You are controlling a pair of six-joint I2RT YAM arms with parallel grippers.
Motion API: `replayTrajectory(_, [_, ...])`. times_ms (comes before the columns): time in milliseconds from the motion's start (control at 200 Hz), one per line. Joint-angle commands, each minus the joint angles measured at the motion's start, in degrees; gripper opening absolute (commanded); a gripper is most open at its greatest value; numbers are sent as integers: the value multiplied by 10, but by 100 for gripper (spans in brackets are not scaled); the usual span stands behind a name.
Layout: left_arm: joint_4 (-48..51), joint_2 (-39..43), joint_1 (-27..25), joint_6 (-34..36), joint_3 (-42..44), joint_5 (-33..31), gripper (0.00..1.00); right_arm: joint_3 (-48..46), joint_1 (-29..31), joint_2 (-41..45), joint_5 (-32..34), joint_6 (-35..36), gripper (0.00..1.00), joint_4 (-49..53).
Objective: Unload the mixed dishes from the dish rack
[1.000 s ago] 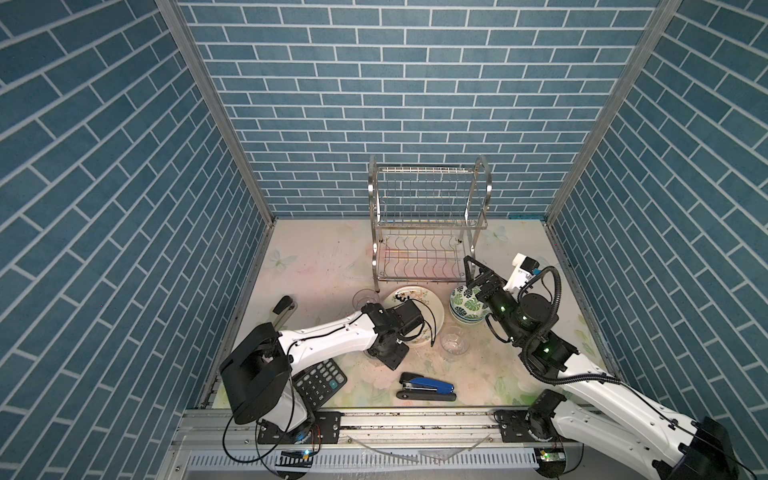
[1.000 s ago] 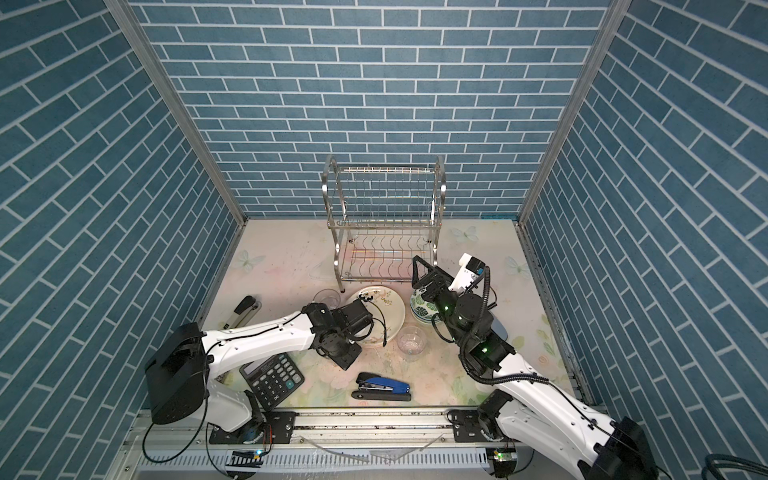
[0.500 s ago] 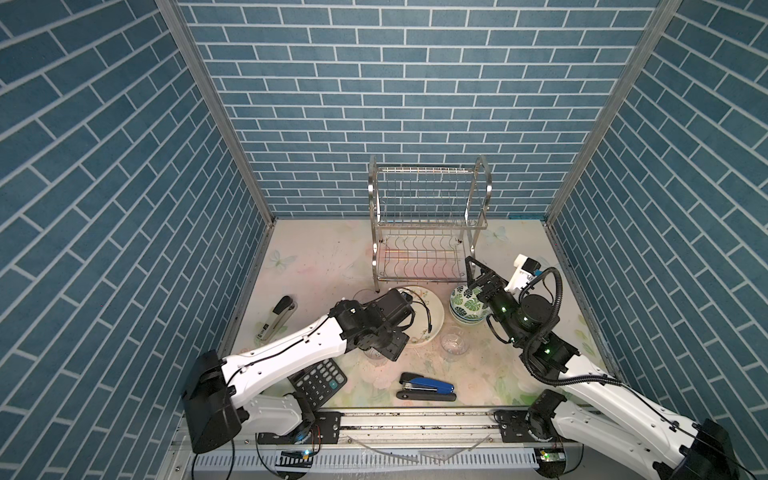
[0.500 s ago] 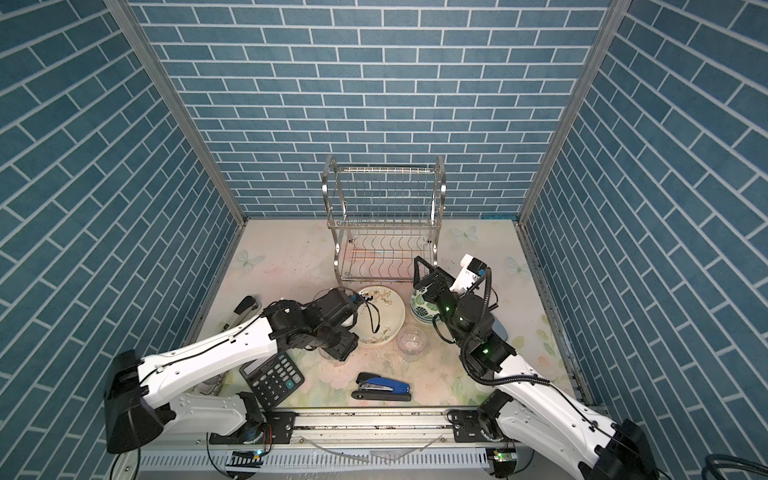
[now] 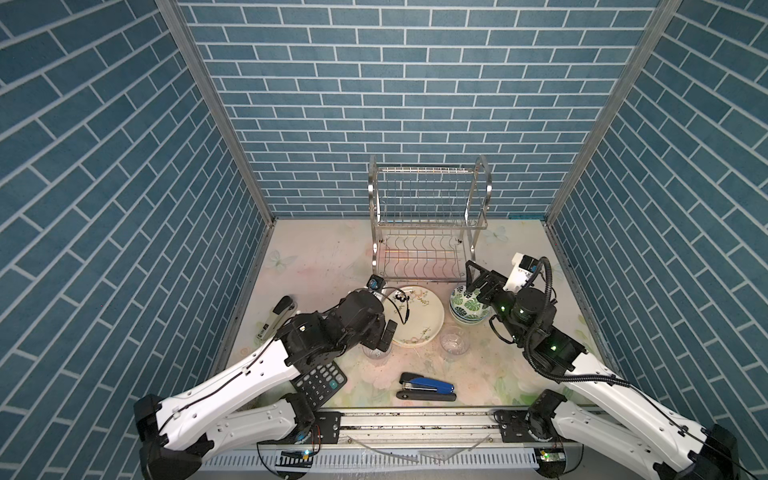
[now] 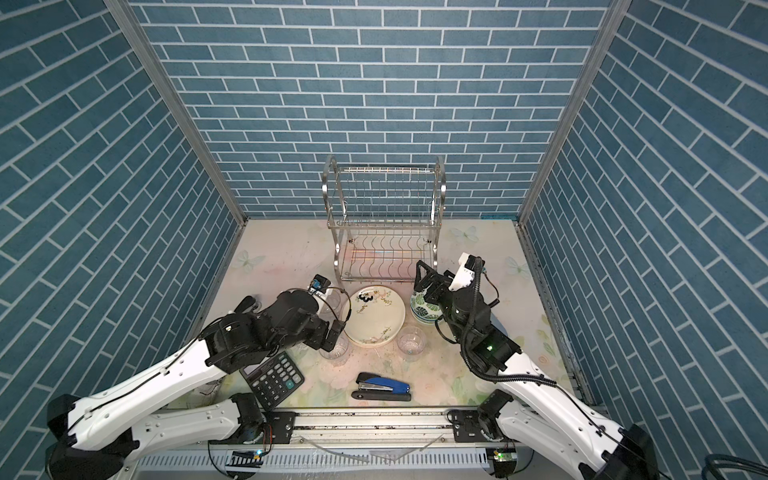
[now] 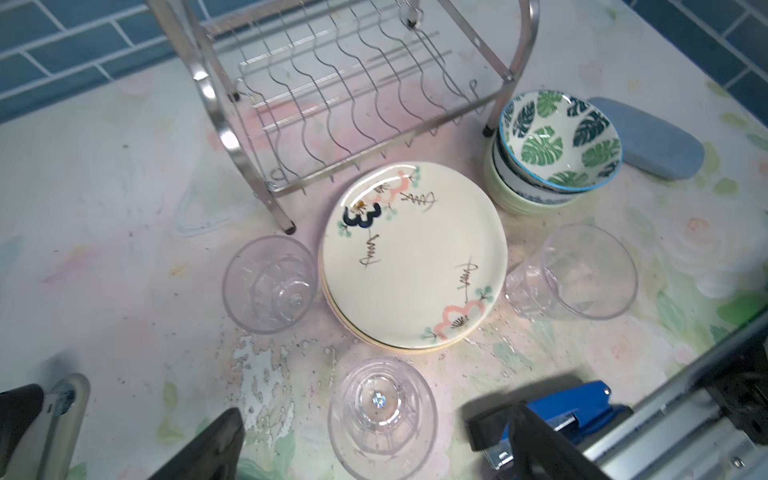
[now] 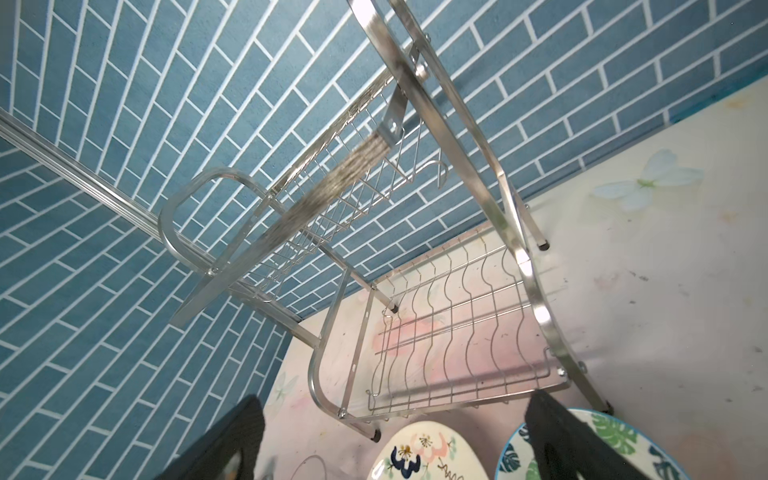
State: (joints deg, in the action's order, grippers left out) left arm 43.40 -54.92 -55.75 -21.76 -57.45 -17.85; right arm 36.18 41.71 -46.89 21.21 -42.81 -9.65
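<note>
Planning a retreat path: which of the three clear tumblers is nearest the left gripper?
The tumbler on the blue stapler side of the plate stack, standing below the open jaws of the left gripper; the other two sit either side of the plates.

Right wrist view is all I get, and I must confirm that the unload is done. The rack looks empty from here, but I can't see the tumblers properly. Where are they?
Observer: All three are on the table. Two tumblers stand left of the plates, and the third is at their front right.
Operator: Is the left arm holding any of them?
Observer: No. The left gripper is open. Its fingers are above the front-left tumbler and clear of the glass.
</note>
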Motion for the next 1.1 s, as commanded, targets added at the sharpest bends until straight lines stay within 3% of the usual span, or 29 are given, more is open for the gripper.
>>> replayTrajectory(0, [-81,41,4,-3,40,-105,100,34,-3,21,33,87,98,71])
replayTrajectory(220, [-238,122,5,41,125,-251,100,52,-3,29,72,178,99,141])
replayTrajectory(395, [-369,165,6,124,173,-325,100,48,-6,25,182,245,99,153])
replayTrajectory(560, [-446,156,21,209,208,-375,100,27,-32,18,173,316,99,122])
replayTrajectory(670, [-443,136,58,212,208,-373,100,-18,-71,9,164,322,99,54])
replayTrajectory(900, [-449,119,149,204,233,-345,100,-43,-150,-26,79,294,99,65])
replayTrajectory(1095, [-505,114,204,223,280,-331,99,-47,-183,-64,87,287,99,62])
